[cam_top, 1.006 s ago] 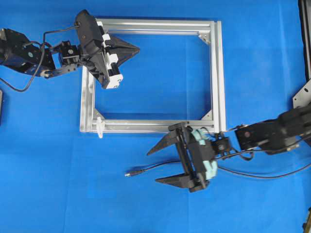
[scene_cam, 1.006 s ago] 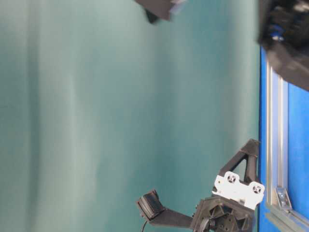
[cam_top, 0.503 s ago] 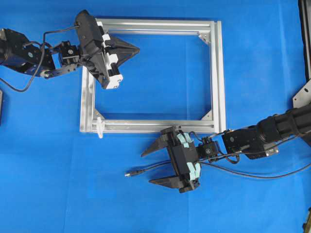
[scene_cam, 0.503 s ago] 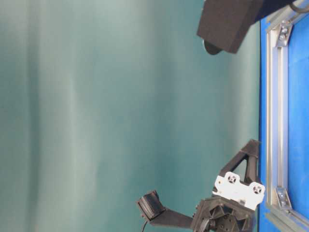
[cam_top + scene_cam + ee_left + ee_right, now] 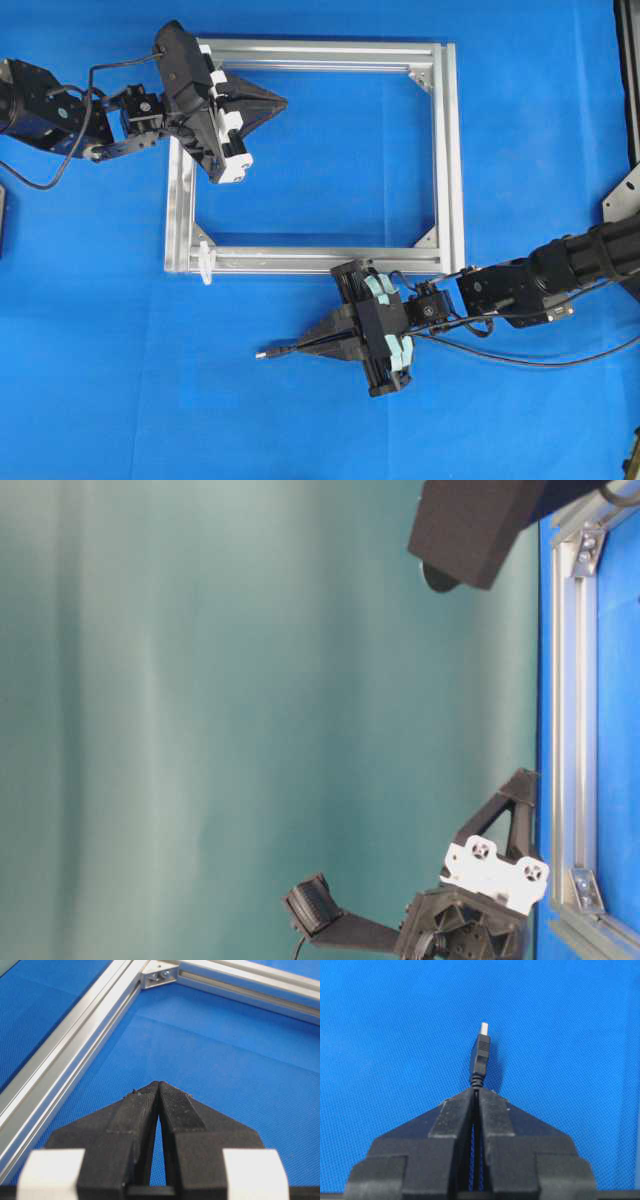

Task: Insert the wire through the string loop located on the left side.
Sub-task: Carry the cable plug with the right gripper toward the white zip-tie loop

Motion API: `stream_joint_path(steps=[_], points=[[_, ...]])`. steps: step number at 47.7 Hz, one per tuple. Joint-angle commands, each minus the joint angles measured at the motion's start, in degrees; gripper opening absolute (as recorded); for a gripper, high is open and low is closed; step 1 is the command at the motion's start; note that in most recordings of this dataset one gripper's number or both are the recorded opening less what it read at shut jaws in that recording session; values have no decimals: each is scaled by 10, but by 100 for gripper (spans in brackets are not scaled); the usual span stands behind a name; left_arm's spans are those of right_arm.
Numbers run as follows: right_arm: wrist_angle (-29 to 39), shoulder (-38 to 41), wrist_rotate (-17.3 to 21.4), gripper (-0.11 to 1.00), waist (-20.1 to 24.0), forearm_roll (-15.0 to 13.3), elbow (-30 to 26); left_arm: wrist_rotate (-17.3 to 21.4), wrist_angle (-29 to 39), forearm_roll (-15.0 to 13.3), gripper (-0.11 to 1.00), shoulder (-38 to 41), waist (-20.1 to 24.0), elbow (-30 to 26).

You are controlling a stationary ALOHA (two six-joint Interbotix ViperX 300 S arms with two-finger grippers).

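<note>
Right claw [image 5: 303, 346] is seen clamped on the wire [image 5: 282, 350] just behind its plug, low over the blue counter [image 5: 100, 380] below the frame's bottom rail. In the right wrist view the two fingers [image 5: 451, 1120] are pressed together with the thin black cable pinched between them, and the plug with its pale tip [image 5: 482, 1028] is left sticking out past the fingertips, pointing away from the camera. In the overhead view the plug points toward the left, and the rest of the wire is trailed off to the right behind the arm.

Farther up and to the left, the white string loop [image 5: 205, 262] is fixed at the bottom-left corner of the silver frame [image 5: 448, 150], well apart from the plug.

Farthest off, the left claw [image 5: 280, 100] is held closed and empty above the frame's top-left part, its fingers [image 5: 135, 1110] meeting at the tips.
</note>
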Motion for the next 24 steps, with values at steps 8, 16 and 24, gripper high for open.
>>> stream_joint_path(steps=[8,16,24], points=[[-3,-12,-1,0,-1,-1,-4,-1,4,2,0,-19,-1,-4],[15,-38,1,0,0,-1,-1,-1,4,2,0,-19,-1,-4],[66,-88,-1,0,0,-1,-1,0,4,2,0,-19,2,-4]])
